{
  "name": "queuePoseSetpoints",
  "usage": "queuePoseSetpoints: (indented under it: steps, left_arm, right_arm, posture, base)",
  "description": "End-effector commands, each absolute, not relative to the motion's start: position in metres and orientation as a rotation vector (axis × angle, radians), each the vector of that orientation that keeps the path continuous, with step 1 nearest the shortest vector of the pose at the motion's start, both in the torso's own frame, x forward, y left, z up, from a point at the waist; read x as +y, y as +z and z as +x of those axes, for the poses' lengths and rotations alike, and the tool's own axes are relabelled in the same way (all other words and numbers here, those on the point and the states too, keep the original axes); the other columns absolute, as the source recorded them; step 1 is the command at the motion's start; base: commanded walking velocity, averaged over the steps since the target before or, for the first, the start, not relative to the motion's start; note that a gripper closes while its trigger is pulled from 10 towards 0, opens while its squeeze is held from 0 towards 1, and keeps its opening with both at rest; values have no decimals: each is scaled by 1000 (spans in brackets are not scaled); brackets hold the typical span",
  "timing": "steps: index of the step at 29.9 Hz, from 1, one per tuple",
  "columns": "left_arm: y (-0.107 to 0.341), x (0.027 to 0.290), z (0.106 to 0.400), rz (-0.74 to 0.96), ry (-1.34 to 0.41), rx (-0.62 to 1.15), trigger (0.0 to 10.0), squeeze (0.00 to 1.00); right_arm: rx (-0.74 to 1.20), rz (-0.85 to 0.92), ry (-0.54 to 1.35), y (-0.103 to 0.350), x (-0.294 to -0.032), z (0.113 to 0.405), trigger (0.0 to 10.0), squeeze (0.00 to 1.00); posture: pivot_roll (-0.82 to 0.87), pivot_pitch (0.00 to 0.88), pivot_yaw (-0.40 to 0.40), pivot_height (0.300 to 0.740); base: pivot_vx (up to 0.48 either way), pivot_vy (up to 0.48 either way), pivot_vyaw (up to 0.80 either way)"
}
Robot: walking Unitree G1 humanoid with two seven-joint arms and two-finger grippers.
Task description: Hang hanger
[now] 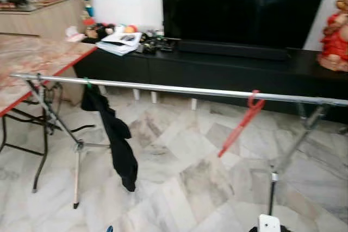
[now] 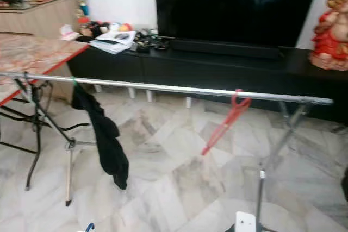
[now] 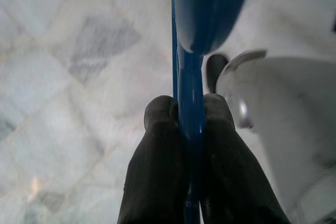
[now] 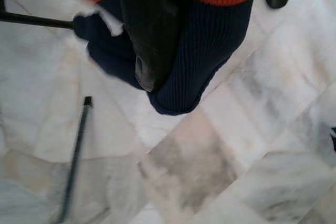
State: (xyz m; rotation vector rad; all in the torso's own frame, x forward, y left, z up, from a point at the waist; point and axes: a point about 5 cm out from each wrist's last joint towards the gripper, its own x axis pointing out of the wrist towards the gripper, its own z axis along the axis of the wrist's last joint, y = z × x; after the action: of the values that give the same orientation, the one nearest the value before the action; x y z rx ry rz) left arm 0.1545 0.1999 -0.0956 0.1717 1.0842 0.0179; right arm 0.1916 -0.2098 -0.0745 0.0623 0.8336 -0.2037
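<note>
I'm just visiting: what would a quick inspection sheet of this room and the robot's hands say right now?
Surface: marble floor, rail across on stands.
Job's things: blue hanger in the left gripper; red hanger and black garment hang on the rail.
Clutter: papers and small items on the black TV cabinet.
Grippers: left shut on blue hanger; right gripper holds navy and orange knit cloth.
Cables: nothing seen.
Surroundings: TV, red figurine, folding table.
</note>
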Motion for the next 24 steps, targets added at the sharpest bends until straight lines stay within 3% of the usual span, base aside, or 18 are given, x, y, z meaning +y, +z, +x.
queuePoseSetpoints:
  steps: [1, 24]
  left_arm:
    - [-98, 200, 149, 178, 11, 1110, 10000, 0]
    - [-98, 201, 149, 179, 12, 1109, 10000, 0]
  right_arm:
    - [831, 72, -204, -75, -212, 190, 10000, 0]
    - [830, 71, -190, -77, -198, 190, 10000, 0]
  posture:
    - [52, 0, -4, 740]
    - [53, 0, -5, 740]
  base:
    - [0, 446, 0]
    - [0, 435, 0]
